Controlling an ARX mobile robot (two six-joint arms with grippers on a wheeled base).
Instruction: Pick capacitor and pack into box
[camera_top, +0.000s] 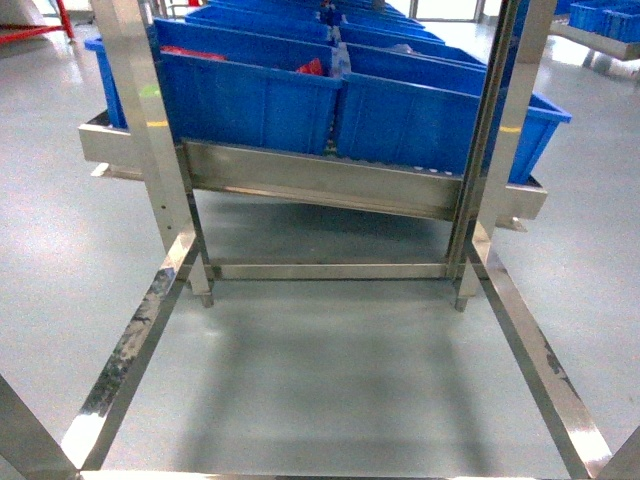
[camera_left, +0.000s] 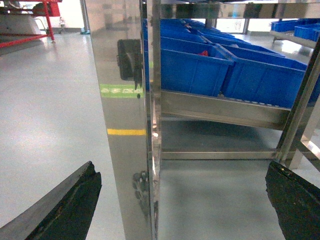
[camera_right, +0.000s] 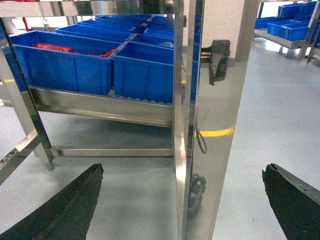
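Note:
Neither the capacitor nor the box shows in any view. My left gripper (camera_left: 181, 165) is open, its dark fingers (camera_left: 75, 200) spread wide on either side of a steel upright (camera_left: 125, 150), holding nothing. In the right wrist view my right gripper (camera_right: 182, 166) is likewise open and empty, and its fingers (camera_right: 75, 200) straddle another steel upright (camera_right: 210, 165). The head view shows neither gripper.
Large blue bins (camera_top: 260, 95) sit in rows on a low steel rack (camera_top: 320, 180) ahead; some hold red items (camera_top: 312, 68) too small to identify. Steel frame posts (camera_top: 150, 120) and floor rails (camera_top: 130, 350) surround a patch of grey floor (camera_top: 330, 380).

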